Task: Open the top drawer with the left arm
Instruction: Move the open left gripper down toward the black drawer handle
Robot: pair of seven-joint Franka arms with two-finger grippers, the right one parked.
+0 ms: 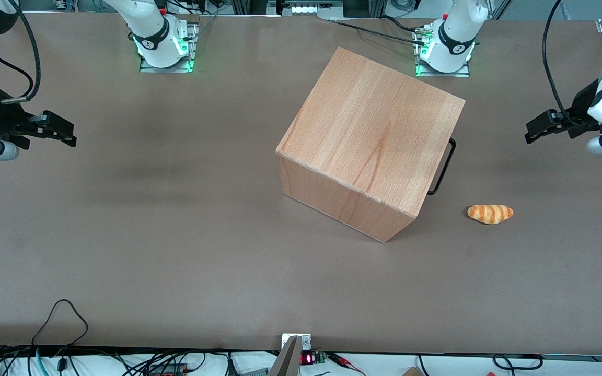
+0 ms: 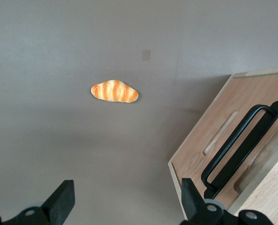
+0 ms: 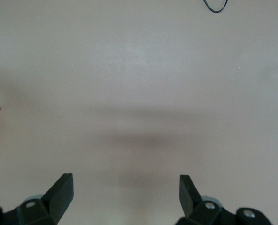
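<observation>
The wooden cabinet stands in the middle of the table, turned at an angle. The top drawer sits flush in it; only its black bar handle sticks out toward the working arm's end. The left wrist view shows the drawer front and the handle. My left arm's gripper hangs above the table, well apart from the handle, toward the working arm's end. It is open and empty in the left wrist view, with the fingers wide apart.
A small orange bread roll lies on the brown table near the cabinet's handle side, nearer the front camera than the gripper; it also shows in the left wrist view. A slot-shaped recess is cut in the cabinet front beside the handle.
</observation>
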